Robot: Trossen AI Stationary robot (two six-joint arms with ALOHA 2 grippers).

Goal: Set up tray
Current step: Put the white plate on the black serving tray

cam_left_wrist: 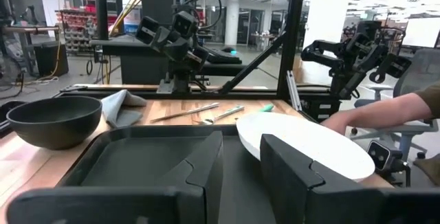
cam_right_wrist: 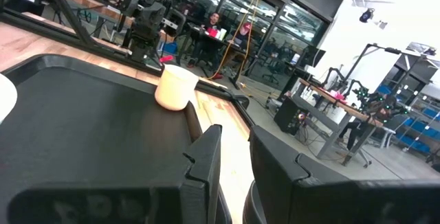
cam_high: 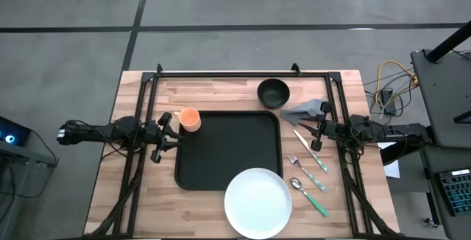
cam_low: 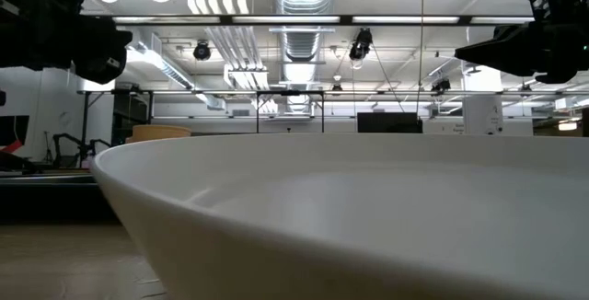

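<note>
Centrally: flat matte black tray (cam_high: pixel 224 148), rounded corners, low rim; glossy round plate (cam_high: pixel 257 202) overlapping edge. Left gripper (cam_high: pixel 168 132), right gripper (cam_high: pixel 315 134): fingers parted, empty.

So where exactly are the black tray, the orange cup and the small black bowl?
black tray (cam_high: pixel 221 152): high view, on its bare flat floor.
orange cup (cam_high: pixel 190 118): high view, on its open top, at the tray's left far corner.
small black bowl (cam_high: pixel 274 93): high view, on its inside.

Bright overhead lighting, blurred foreground
</note>
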